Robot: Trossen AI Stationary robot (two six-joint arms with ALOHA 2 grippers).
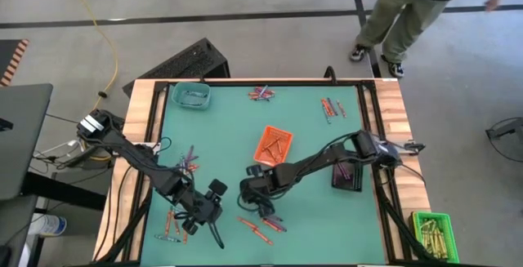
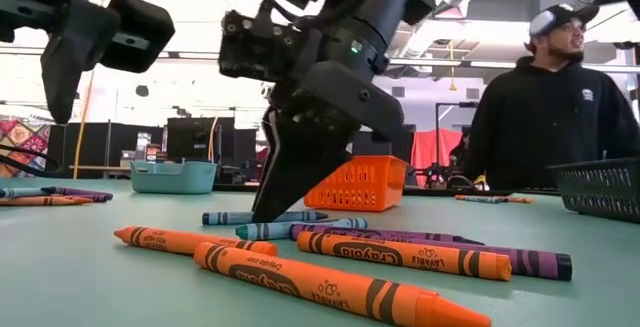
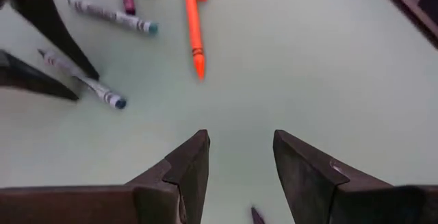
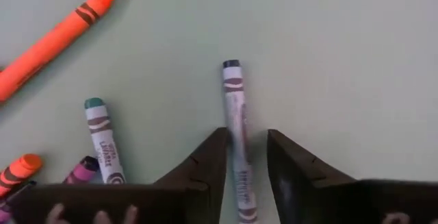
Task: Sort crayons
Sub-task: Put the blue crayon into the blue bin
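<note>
right wrist view: blue-grey crayon (image 4: 237, 142) lies between right pincer (image 4: 246, 157) fingers.

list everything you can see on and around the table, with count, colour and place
thin wax crayons: many, orange, blue-grey and purple, scattered in clusters over the green mat
orange slotted plastic tray: one, mat centre
teal plastic tray: one, far left corner
black mesh tray: one, right side, under the right arm
green plastic bin: one, off the near right corner, holding yellow-olive sticks
person in black hoodie: one, standing beyond the table
left claw: open, over bare mat near front
right claw: straddling a blue-grey crayon lying on the mat
</note>
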